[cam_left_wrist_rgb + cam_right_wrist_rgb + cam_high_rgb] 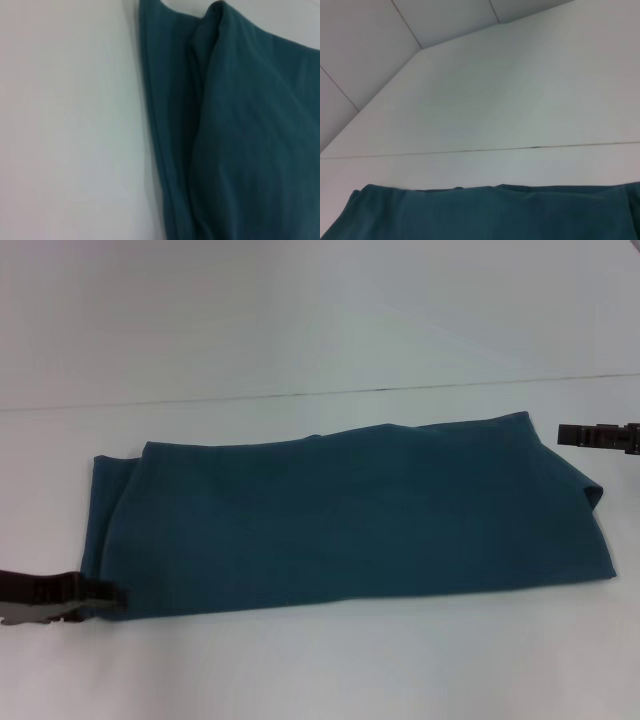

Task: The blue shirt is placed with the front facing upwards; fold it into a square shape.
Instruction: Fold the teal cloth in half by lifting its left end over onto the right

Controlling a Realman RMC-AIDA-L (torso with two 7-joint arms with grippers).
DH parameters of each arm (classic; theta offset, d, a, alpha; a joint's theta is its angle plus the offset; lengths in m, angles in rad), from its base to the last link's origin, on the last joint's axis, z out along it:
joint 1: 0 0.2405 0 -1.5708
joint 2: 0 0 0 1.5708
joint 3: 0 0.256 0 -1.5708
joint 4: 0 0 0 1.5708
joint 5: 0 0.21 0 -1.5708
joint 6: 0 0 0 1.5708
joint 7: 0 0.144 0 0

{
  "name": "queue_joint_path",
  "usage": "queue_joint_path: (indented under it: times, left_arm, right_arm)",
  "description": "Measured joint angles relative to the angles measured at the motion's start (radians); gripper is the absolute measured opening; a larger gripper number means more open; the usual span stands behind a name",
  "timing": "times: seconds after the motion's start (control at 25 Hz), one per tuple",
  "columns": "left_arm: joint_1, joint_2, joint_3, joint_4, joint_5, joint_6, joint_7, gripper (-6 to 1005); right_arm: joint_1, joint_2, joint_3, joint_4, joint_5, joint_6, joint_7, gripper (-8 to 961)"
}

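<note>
— White table (320,670) lies bare around the blue shirt (350,520), a folded band across its middle?

— Yes. Left gripper (100,595) touches the near-left corner; right gripper (580,435) sits beside the far-right edge. Neither one grips anything.

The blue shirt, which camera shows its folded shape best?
The head view: the whole blue shirt lies there as a long folded band on the table. The left wrist view shows only layered edges at one end, the right wrist view only one edge strip.
</note>
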Motion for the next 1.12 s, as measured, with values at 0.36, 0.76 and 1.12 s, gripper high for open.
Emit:
queue_joint_path:
  times: [0.36,0.76,1.12]
  left_arm:
    - [-0.027,-0.007,0.000,-0.001,-0.003,-0.008,0.000,664]
    - [-0.035,-0.008,0.000,0.014,-0.002,-0.002,0.003,662]
    - [-0.004,0.001,-0.005,0.112,0.005,0.057,-0.011,663]
  right_arm:
    - [0.000,0.000,0.000,0.000,0.001,0.000,0.000,917]
    - [0.000,0.000,0.000,0.000,0.000,0.001,0.000,916]
    - [0.002,-0.002,0.000,0.000,0.000,0.006,-0.003,917]
